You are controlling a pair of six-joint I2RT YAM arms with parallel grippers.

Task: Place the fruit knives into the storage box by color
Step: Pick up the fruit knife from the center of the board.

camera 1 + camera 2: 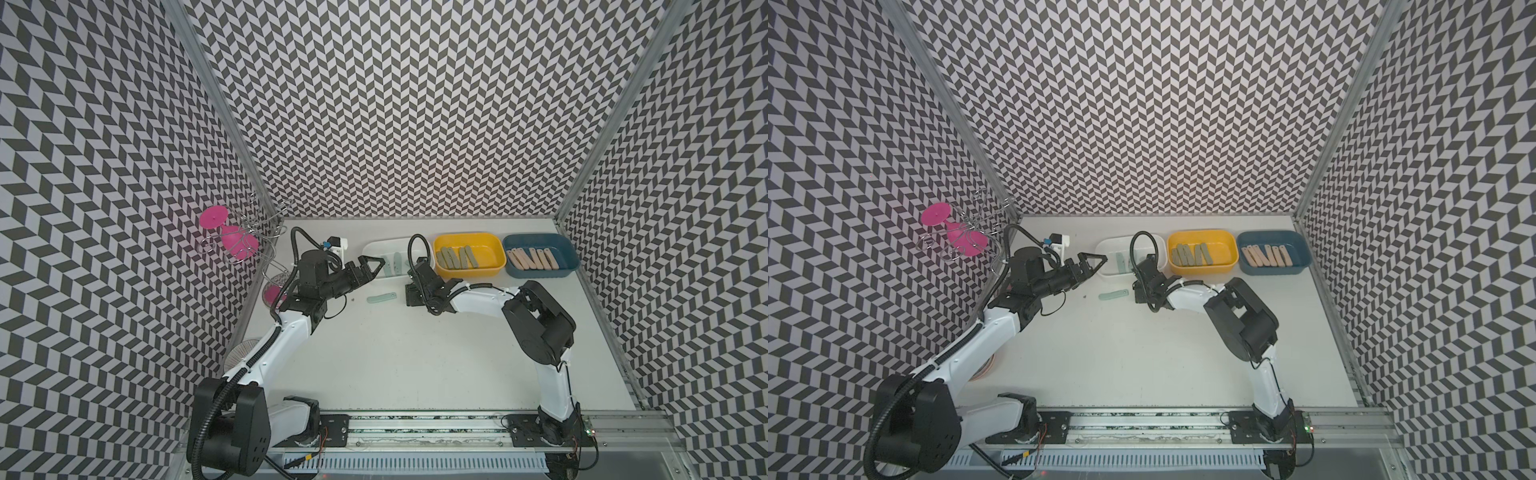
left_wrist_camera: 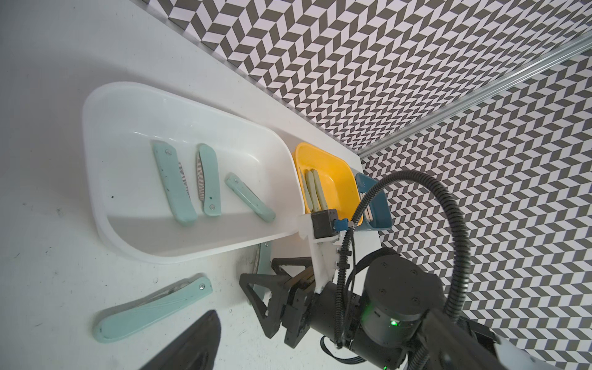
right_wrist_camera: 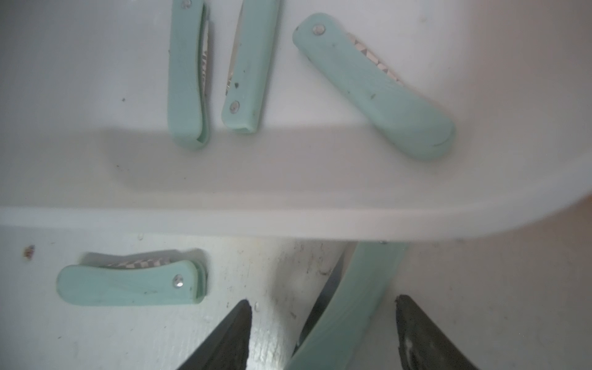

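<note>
Three pale mint fruit knives point(image 2: 208, 179) lie folded in the white storage box point(image 2: 96, 105), which shows in both top views point(image 1: 374, 246). On the table in front of it rests a fourth mint knife point(image 1: 381, 298) point(image 3: 128, 285). My right gripper point(image 3: 323, 302) points down beside the box, open, with a fifth mint knife point(image 3: 346, 304) lying slanted between its fingers and touching neither. The top views hide that knife under the gripper point(image 1: 411, 297). My left gripper point(image 1: 376, 264) hovers at the white box's left end, turned on its side. One finger point(image 2: 195, 342) shows far off centre, so it is open and empty.
A yellow box point(image 1: 486, 253) holds several grey-green knives point(image 1: 457, 257). To its right, a blue box point(image 1: 569, 253) holds several peach knives point(image 1: 534, 258). A wire rack with pink glasses point(image 1: 232, 241) stands at the left wall. Patterned walls close three sides.
</note>
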